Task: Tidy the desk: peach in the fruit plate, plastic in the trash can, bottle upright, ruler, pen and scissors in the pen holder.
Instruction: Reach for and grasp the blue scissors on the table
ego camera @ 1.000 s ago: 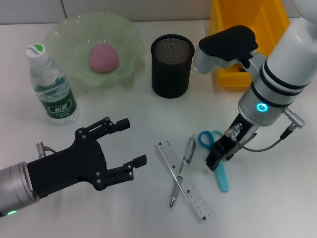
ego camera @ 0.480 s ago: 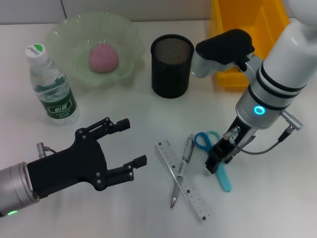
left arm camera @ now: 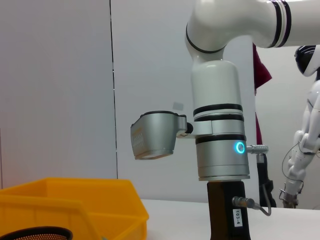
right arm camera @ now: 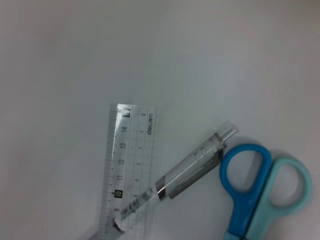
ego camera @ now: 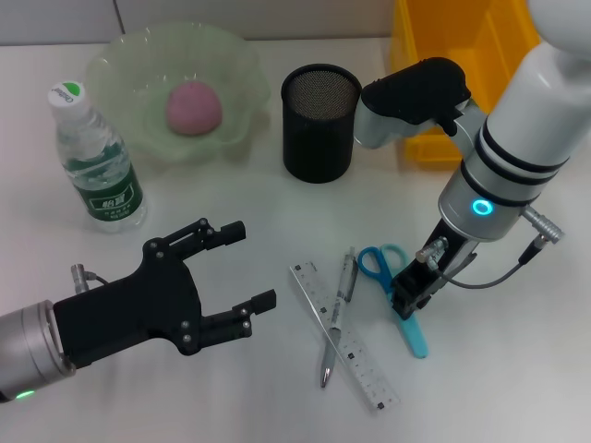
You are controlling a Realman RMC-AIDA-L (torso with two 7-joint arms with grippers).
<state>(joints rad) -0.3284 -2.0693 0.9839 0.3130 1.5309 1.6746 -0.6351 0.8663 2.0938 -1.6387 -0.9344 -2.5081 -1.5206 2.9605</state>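
One white desk | yellow bin | grey wall

**Desk count: nine kinds, one of each except the grippers**

One peach, in one fruit plate at eleven o'clock. One bottle, upright at nine o'clock. One mesh pen holder at twelve. One yellow bin at one o'clock. Near the centre, toward five o'clock: one ruler, one pen, one pair of scissors. Two grippers: left gripper, right gripper.
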